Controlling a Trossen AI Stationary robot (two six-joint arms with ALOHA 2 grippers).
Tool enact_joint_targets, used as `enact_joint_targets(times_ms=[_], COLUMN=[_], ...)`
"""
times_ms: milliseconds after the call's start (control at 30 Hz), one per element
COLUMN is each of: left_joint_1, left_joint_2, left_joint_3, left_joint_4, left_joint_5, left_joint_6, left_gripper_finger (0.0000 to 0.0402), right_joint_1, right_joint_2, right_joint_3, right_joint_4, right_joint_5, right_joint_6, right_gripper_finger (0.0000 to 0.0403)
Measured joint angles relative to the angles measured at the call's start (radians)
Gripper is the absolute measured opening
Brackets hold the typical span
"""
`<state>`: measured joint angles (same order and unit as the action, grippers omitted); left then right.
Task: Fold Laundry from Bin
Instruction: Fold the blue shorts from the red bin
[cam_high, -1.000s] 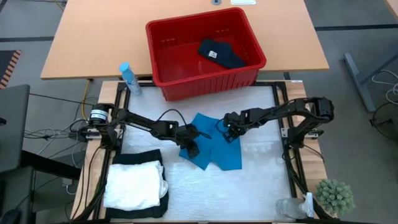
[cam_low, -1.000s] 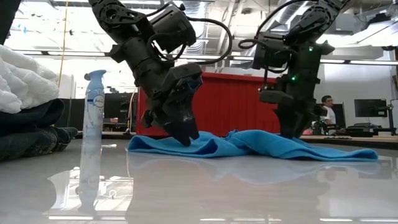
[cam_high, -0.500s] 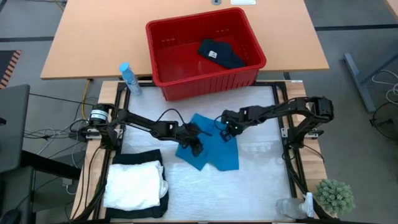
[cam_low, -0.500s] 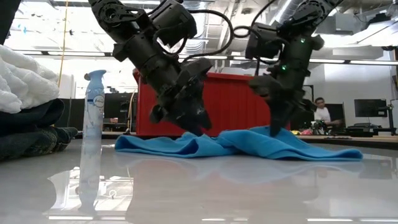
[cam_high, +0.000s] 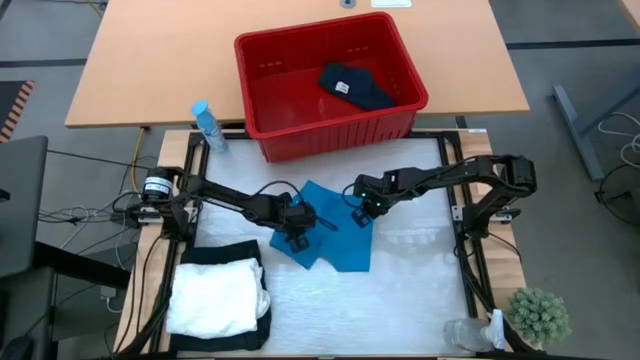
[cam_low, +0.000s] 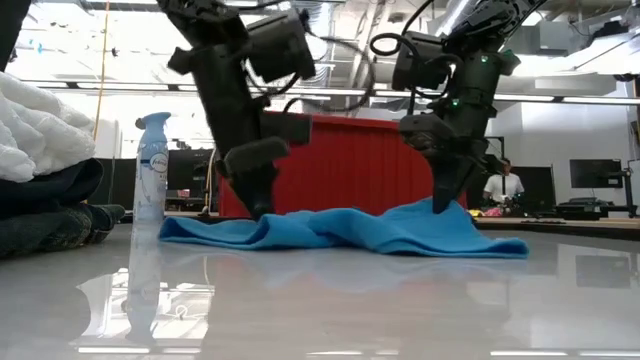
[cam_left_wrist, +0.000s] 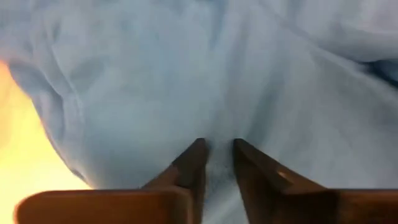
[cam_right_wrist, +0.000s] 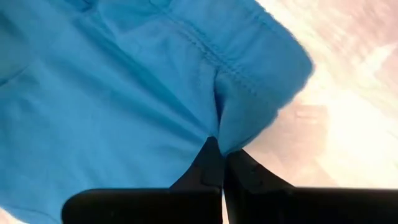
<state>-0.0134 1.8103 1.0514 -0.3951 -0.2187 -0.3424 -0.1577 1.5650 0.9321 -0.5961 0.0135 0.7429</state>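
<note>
At the table's middle lies the blue garment (cam_high: 325, 232). The right gripper (cam_high: 361, 212) pinches its edge with closed fingers; the left gripper (cam_high: 297, 229) is still closing over the cloth. Past the far edge, the red bin (cam_high: 330, 125) holds a black garment (cam_high: 355, 86). No writing is readable.

Left tool (cam_high: 296, 222) nearly closed, right tool (cam_high: 360, 212) pinched shut

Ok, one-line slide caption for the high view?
The right gripper pinches, and the left closes over, the small bright blue cloth before the red plastic bin.
</note>
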Motion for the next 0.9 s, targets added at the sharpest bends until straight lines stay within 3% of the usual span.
enact_joint_targets(times_ms=[200, 400, 600, 733, 900], left_joint_1=[-0.035, -0.054, -0.104, -0.119, -0.093], left_joint_2=[-0.001, -0.093, -0.180, -0.179, -0.120], left_joint_3=[0.070, 0.116, 0.044, -0.015, -0.048], left_joint_4=[-0.102, -0.166, -0.190, -0.065, 0.064], left_joint_5=[0.005, 0.014, 0.062, 0.054, 0.129], left_joint_6=[0.077, 0.084, 0.102, 0.084, 0.076], left_gripper_finger=[0.0006, 0.0013, 0.0004, 0.0007, 0.0022], right_joint_1=[0.000, 0.000, 0.000, 0.000, -0.002], right_joint_2=[0.000, 0.000, 0.000, 0.000, 0.000], right_joint_3=[0.000, 0.000, 0.000, 0.000, 0.000], right_joint_4=[-0.005, -0.013, -0.024, -0.024, -0.027], right_joint_5=[-0.013, -0.014, -0.018, -0.018, -0.017], right_joint_6=[-0.008, -0.011, -0.028, -0.037, -0.044], right_gripper_finger=[0.0019, 0.0019, 0.0019, 0.0019, 0.0019])
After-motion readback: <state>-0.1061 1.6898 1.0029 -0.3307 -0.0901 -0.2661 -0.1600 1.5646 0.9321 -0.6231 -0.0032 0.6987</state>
